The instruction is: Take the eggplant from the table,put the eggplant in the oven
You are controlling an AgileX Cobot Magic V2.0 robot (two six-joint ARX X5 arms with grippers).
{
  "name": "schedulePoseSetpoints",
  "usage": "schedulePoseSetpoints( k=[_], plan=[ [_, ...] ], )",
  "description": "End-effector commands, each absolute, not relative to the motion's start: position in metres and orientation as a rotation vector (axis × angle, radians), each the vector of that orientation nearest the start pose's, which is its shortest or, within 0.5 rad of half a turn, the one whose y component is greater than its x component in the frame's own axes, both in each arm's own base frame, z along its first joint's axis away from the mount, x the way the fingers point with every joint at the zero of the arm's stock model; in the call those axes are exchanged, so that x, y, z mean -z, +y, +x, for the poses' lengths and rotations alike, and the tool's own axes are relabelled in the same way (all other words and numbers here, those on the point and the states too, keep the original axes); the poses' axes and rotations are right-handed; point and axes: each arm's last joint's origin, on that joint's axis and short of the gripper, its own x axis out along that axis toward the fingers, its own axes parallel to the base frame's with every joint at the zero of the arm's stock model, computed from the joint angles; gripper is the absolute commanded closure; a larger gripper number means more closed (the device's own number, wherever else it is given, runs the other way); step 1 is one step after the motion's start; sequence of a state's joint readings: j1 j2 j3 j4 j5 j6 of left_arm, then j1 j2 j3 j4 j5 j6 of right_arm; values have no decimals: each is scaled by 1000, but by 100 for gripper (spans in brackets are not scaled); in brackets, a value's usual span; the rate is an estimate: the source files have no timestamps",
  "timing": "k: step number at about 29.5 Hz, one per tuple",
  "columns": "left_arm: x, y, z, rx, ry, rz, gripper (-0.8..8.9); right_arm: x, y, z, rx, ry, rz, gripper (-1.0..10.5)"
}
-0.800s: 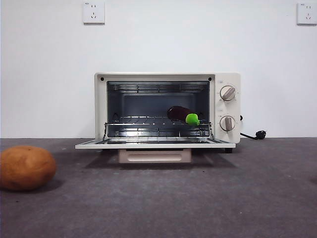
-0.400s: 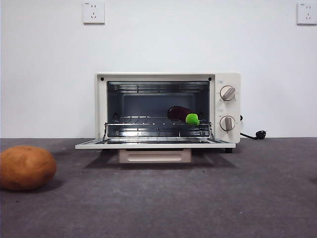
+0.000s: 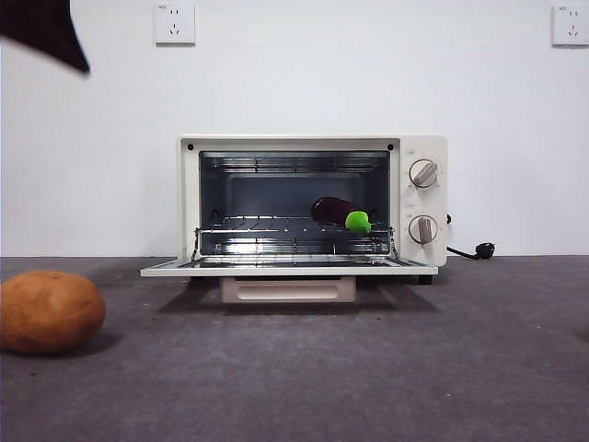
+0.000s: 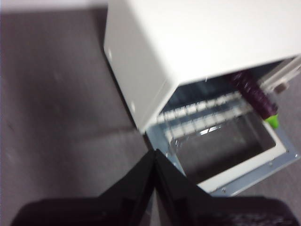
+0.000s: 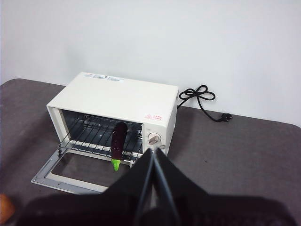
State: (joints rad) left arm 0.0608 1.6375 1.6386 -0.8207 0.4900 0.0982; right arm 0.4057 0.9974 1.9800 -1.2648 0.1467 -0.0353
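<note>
Two grippers are in play, and neither holds anything. Our left gripper hangs above the oven, off the end away from the knobs, its fingers clenched together and empty; in the front view it shows only as a black tip at the top corner. Our right gripper waits well back from the oven's open front, looking down on it, fingers pressed together on nothing.

The eggplant lies on the wire rack inside the oven, toward the knob end of the cavity, its green stem cap pointing out at the open door. In the right wrist view the cap reaches the rack's front edge and seems to overhang it a little. The potato sits on the bench, well apart from the oven and off its far end from the knobs.

We judge the placing done: what remains is to move cleanly. We should bring the left arm down beside the oven's end away from the knobs without brushing the casing, since a knock could jar the rack and roll the eggplant forward. We should keep both arms off the lowered door, and leave the potato alone.
</note>
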Motion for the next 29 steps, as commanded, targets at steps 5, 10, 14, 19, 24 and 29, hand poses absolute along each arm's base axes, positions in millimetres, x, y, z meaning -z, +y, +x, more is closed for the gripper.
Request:
schedulePoseSetpoints(
  k=[5,10,14,19,24,29],
  plan=[
    [-260,8,368,532,977,-282,820,-535,18,52,-264,273,-117,958],
    [-208,2,377,593,1065,-348,820,-532,17,51,-263,307,-126,958],
    [-179,-3,384,612,1126,-375,820,-530,17,51,-263,324,-131,958],
    [-157,-8,390,681,1145,-430,820,-528,17,50,-263,345,-136,958],
    [-140,-15,393,698,1179,-431,820,-527,17,49,-263,360,-141,958],
    [-127,-23,395,779,1179,-479,820,-526,17,49,-263,362,-141,958]
  ],
)
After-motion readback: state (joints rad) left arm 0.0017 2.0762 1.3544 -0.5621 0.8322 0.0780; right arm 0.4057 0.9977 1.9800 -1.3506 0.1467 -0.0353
